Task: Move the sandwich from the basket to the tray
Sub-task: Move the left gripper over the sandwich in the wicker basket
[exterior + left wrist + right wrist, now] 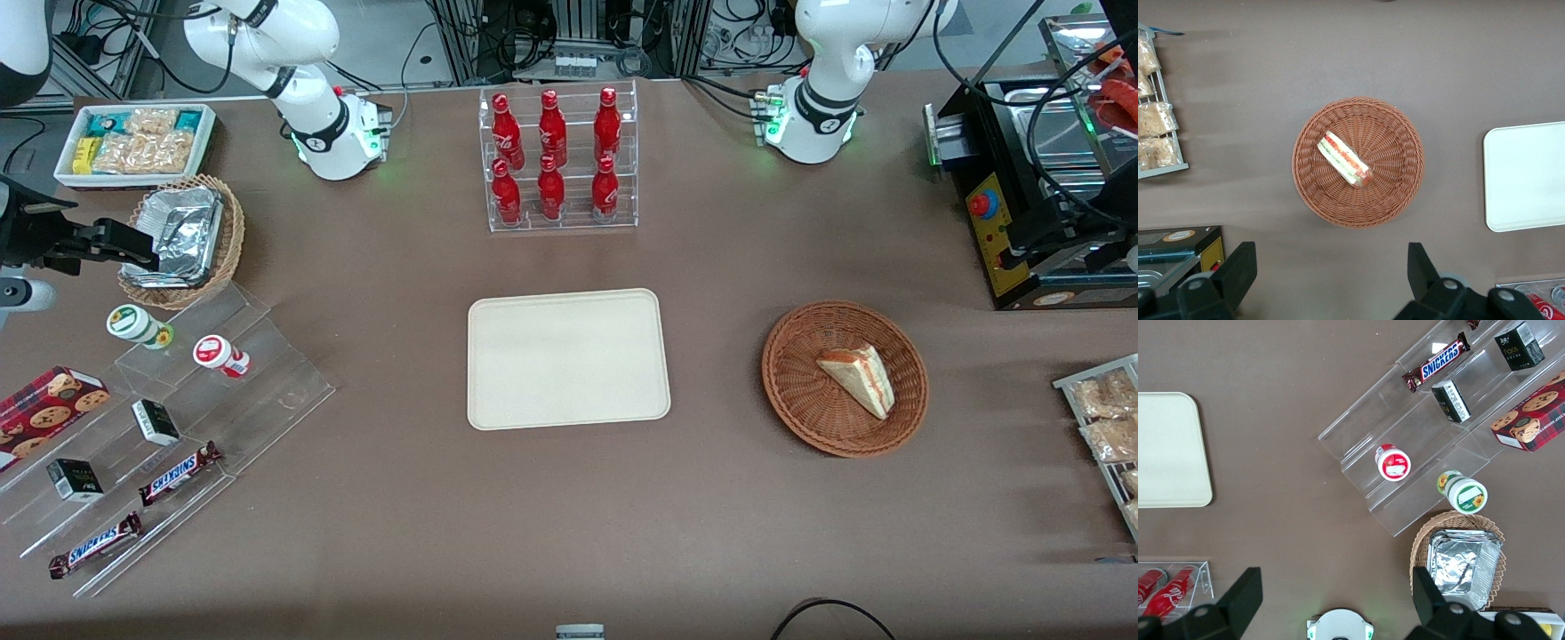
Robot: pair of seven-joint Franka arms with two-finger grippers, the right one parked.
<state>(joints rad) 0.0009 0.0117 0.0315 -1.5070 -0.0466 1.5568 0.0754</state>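
Observation:
The sandwich [858, 378], a white bread wedge with red and green filling, lies in the round reddish-brown wicker basket [787, 396]. The cream tray [567, 358] lies flat at mid-table, beside the basket, toward the parked arm's end, with nothing on it. In the left wrist view the sandwich [1345, 159] lies on its side in the basket [1398, 193], and a corner of the tray [1528, 177] shows. My left gripper [1330, 263] is open and empty, high above the table. It hangs over bare cloth just outside the basket's rim.
A clear rack of red bottles [560, 160] stands farther from the front camera than the tray. A black machine [1022, 196] and a wire rack of snack packets [1107, 418] flank the basket at the working arm's end. Acrylic steps with snacks [178, 418] stand at the parked arm's end.

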